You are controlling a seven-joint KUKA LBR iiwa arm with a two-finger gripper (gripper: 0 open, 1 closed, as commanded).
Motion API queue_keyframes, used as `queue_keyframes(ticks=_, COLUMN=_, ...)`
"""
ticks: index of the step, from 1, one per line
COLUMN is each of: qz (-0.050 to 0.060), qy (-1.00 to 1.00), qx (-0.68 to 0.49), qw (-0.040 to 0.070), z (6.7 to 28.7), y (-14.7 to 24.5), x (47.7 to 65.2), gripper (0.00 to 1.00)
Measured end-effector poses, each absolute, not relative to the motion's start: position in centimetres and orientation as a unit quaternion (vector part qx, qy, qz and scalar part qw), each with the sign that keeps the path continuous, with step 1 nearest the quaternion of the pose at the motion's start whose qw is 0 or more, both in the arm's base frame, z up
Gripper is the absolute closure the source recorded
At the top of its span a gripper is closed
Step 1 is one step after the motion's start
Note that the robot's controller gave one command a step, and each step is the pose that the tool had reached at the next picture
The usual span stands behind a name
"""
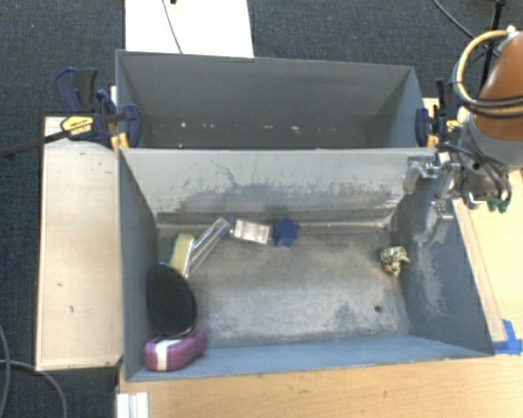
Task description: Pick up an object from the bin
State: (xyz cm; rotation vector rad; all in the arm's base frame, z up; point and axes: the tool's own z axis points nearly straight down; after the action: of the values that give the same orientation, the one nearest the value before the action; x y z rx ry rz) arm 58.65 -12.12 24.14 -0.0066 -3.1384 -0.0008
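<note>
Yellowish lump (393,258) by the right wall of the bin (314,307): is that the nearest to you?
Yes, it lies just beside my pincer (429,205). Whether the pincer is wide or narrow, I cannot tell.
Anything lifted?
Nothing yet, I judge. Farther off lie a blue scrap (285,232), a silvery packet (251,232), a black brush (170,299) and a purple piece (173,352).

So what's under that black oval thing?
The black oval meets a purple-white piece at its near end, a yellowish block at its far end. Whatever lies beneath is covered.
</note>
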Motion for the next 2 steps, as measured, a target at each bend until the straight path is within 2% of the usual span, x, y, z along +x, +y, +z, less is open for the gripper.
queue_keyframes(ticks=1, qz=-0.001, qy=-0.999, qx=0.032, qw=0.003, z=6.6, y=-7.2, x=57.0, gripper=0.0)
queue_keyframes(ticks=2, qz=0.001, qy=-0.992, qx=0.125, qw=-0.004, z=14.0, y=-10.1, x=56.5, gripper=0.0)
